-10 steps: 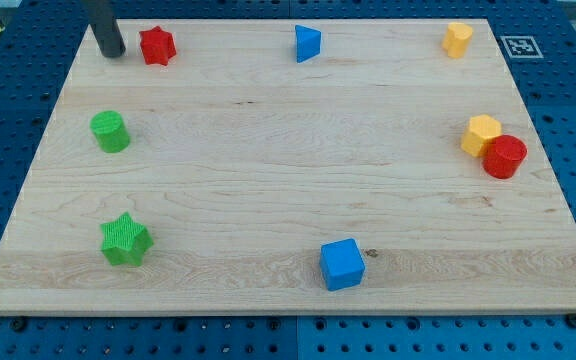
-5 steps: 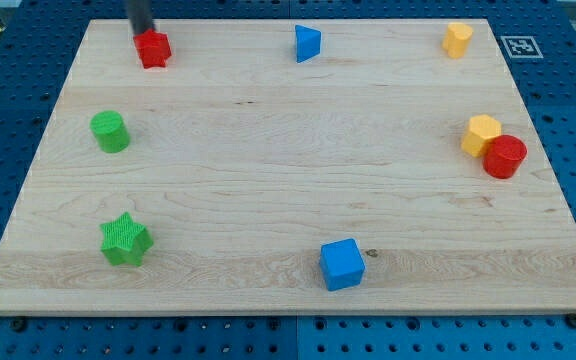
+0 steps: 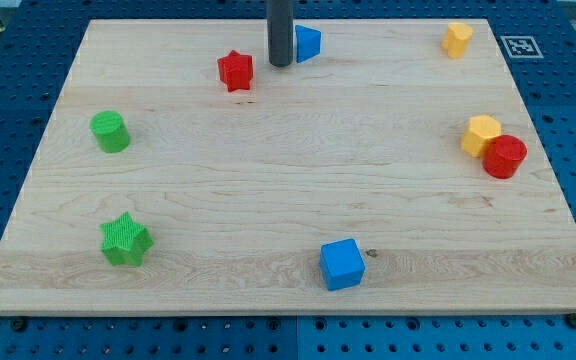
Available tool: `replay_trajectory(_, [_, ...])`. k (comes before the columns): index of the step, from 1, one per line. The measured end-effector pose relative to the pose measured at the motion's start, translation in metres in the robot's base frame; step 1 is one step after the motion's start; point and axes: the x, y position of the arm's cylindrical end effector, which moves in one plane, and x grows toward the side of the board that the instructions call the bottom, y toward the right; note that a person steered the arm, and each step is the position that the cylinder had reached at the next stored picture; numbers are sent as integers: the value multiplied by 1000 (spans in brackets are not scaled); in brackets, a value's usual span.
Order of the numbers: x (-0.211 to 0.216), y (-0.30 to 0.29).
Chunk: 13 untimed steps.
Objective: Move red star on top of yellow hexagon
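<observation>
Nearest, a blue cube and a green star sit clear of the job. At mid-depth on the right lies the yellow hexagon, touching a red cylinder — the goal, well apart from the red star at the far left-centre. Most of the push remains, I judge. My tip — a bare rod, no jaws to open or close — stands just right of the star, beside the blue triangle.

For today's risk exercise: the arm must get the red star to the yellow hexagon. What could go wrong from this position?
1. My tip stands right of the red star, on the wrong side for pushing it right, and almost against the blue triangle, which it may knock.
2. The red cylinder touches the yellow hexagon, so an arriving star could shove either.
</observation>
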Motion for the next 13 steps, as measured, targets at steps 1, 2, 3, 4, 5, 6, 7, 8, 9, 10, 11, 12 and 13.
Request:
replay_trajectory(1, [-6,-51])
replay_trajectory(2, [-1,-99])
replay_trajectory(3, [31,-83])
replay_trajectory(4, [42,12])
replay_trajectory(5, [42,118])
replay_trajectory(6, [43,142])
replay_trajectory(7, [43,87])
replay_trajectory(8, [50,46])
replay_trajectory(9, [73,74])
replay_trajectory(10, [76,149])
replay_trajectory(11, [76,212])
replay_trajectory(12, [76,205])
replay_trajectory(13, [78,185])
